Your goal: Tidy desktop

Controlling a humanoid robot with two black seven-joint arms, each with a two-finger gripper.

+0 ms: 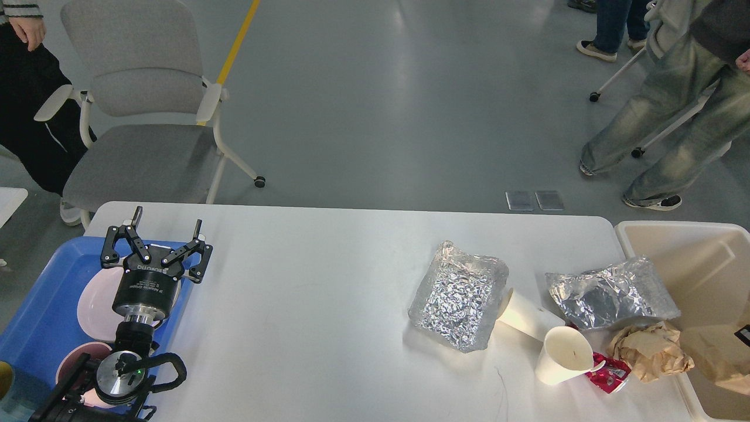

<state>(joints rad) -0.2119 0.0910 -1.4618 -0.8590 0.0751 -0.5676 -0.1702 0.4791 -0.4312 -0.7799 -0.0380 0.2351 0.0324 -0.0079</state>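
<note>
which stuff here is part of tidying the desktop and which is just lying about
Job:
white rectangular desktop
two crinkled silver foil wrappers
two white paper cups
crumpled brown paper
red wrapper
cream rectangular bin

Lying about:
grey chair
blue plastic tray

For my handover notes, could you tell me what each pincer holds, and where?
The left pincer is open above the blue tray, holding nothing. The right pincer is out of view.

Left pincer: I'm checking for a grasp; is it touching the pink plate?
No. The head view shows the open left pincer overlapping the pink plate, but it is well above it.
</note>
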